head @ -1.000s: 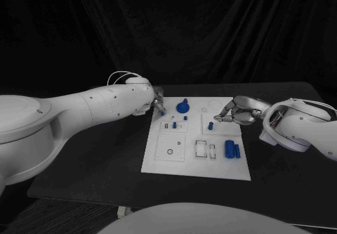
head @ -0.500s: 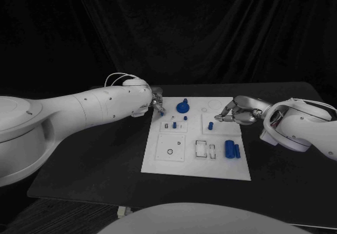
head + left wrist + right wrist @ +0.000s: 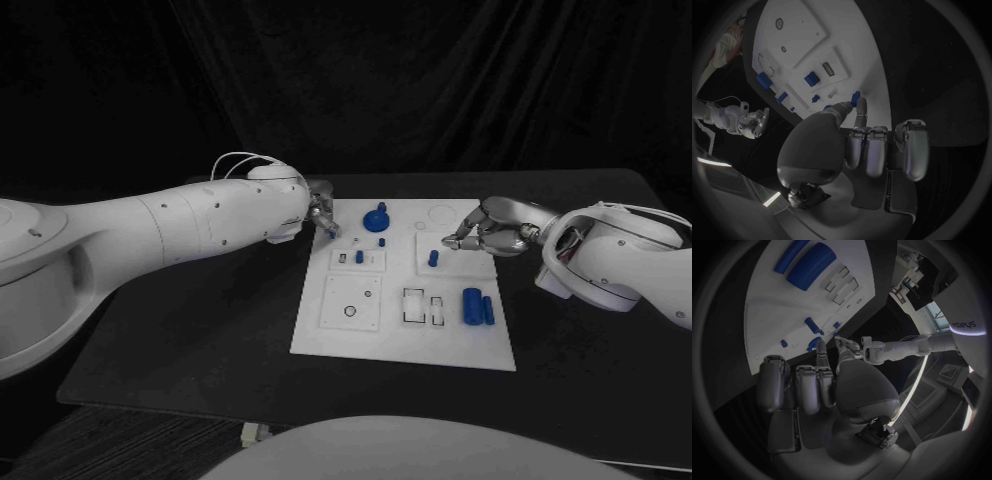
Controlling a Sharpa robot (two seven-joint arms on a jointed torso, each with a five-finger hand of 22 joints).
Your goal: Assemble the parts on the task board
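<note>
Small blue plastic parts (image 3: 472, 305) lying on flat white task board (image 3: 361, 335), mid black tabletop (image 3: 202, 320). Head view: left hand (image 3: 323, 213) at board's far left edge, right hand (image 3: 483, 231) over far right side. Left wrist view: left hand pinching small blue peg (image 3: 856, 98). Right wrist view: right hand (image 3: 814, 377) with curled fingers, hard to tell if holding anything.

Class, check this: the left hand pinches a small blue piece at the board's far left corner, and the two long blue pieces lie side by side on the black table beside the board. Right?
Not quite. The head view shows the two long blue pieces lying on the white board itself, near its right edge, not on the table. The left hand does pinch a small blue piece at the far left corner.
</note>
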